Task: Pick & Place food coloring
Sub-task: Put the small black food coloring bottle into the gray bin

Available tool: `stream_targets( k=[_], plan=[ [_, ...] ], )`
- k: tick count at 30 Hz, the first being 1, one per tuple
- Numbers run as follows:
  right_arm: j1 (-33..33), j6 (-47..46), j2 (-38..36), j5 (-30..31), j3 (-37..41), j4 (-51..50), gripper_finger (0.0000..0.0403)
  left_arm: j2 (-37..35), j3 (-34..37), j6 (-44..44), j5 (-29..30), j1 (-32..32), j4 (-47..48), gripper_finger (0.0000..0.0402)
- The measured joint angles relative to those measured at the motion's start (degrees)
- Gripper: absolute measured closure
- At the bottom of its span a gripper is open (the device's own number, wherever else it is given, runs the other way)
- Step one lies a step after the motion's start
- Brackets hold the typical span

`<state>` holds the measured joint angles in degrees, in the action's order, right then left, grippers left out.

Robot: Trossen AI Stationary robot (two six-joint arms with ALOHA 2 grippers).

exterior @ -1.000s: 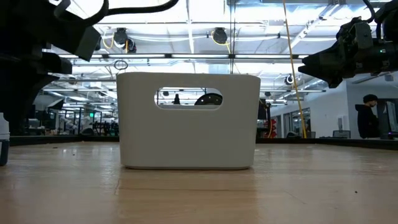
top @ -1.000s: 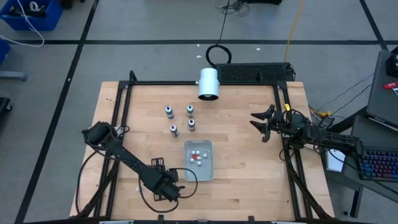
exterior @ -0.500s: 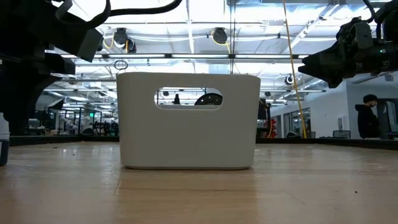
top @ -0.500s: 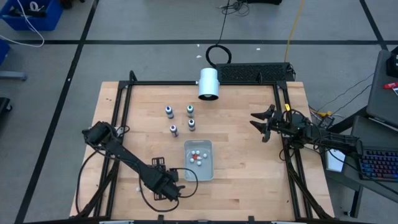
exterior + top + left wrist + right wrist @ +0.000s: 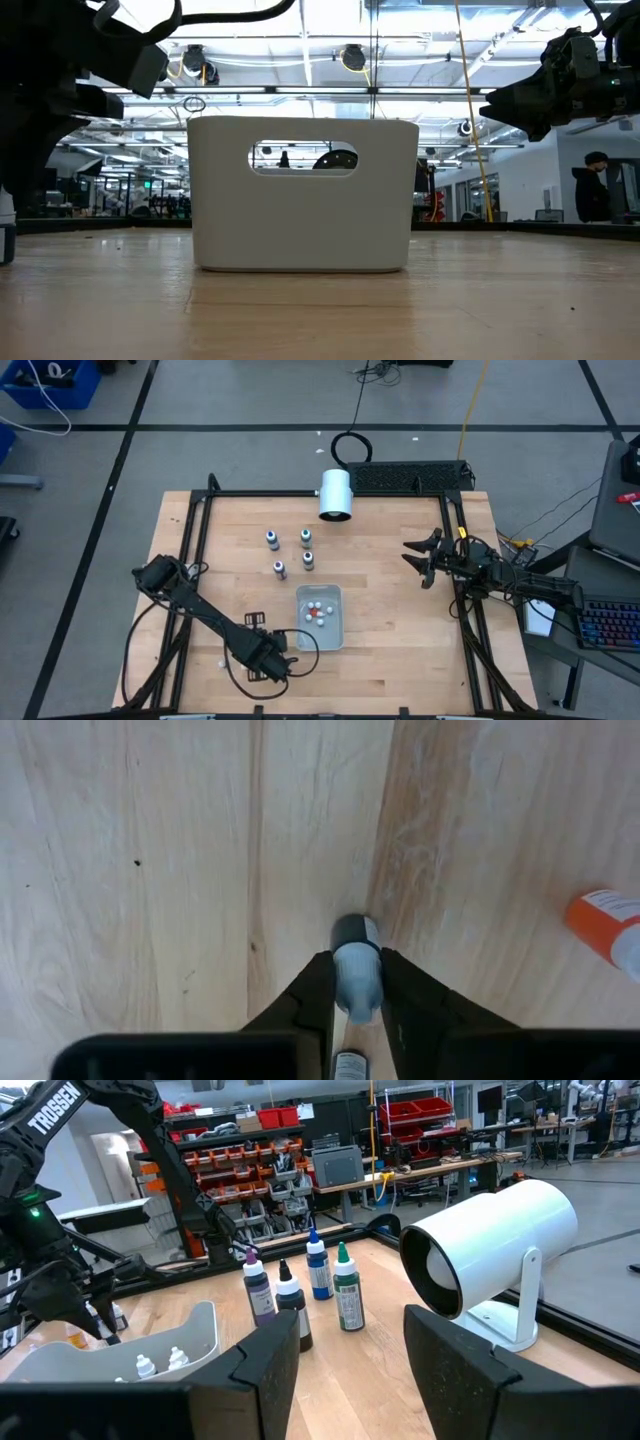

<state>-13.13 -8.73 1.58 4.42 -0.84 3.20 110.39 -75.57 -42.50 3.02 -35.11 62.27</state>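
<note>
I am clenching my left tool [image 5: 356, 962] on a small dark-bodied bottle [image 5: 357, 985], one finger pressing on each side of its pale cap. The bottle's cap is pointing up toward my wrist over the bare wood of the counter [image 5: 400, 630]. This is happening close to the counter's front edge, toward the front left corner. An orange bottle [image 5: 600, 920] is standing upright on the wood near the tool.

Just beyond the tool, the white bin [image 5: 300, 200] is sitting near the middle of the counter, with a few small white pieces lying inside it.

Farther back, the food coloring is standing upright in a loose square of four bottles, apart from the bin, on its far-left side: a purple-capped bottle [image 5: 257, 1295], a black-capped bottle [image 5: 292, 1305], a blue-capped bottle [image 5: 318, 1270] and a green-capped bottle [image 5: 348, 1295].

My right tool [image 5: 418, 560] is hanging released, fingers spread, above the counter by its right edge, facing those bottles and holding nothing.

At the far edge, a large white cylinder [image 5: 335, 495] is resting on its stand.
</note>
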Motion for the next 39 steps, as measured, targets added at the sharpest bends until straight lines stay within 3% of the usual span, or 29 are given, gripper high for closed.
stream_targets(
  k=[6,11,24,33,39],
  plan=[
    [0.01,0.0,0.0,0.01,-0.02,0.0,0.0234,0.0,0.0,0.9,-0.38,0.6,0.07,0.0324],
    [0.0,0.0,0.0,0.0,0.0,0.0,0.0234,0.07,-2.7,5.7,-1.57,2.82,2.54,0.0342],
    [0.01,0.0,0.0,0.01,-0.02,0.0,0.0234,0.02,-23.6,26.43,6.96,11.97,11.09,0.0342],
    [0.01,0.0,-0.02,0.01,-0.02,0.0,0.0234,1.41,-23.96,34.88,7.03,18.86,9.28,0.0342],
    [-0.01,0.0,-0.02,-0.01,-0.02,-0.02,0.0234,3.31,-23.46,38.55,3.92,21.85,7.32,0.0342]
  ],
)
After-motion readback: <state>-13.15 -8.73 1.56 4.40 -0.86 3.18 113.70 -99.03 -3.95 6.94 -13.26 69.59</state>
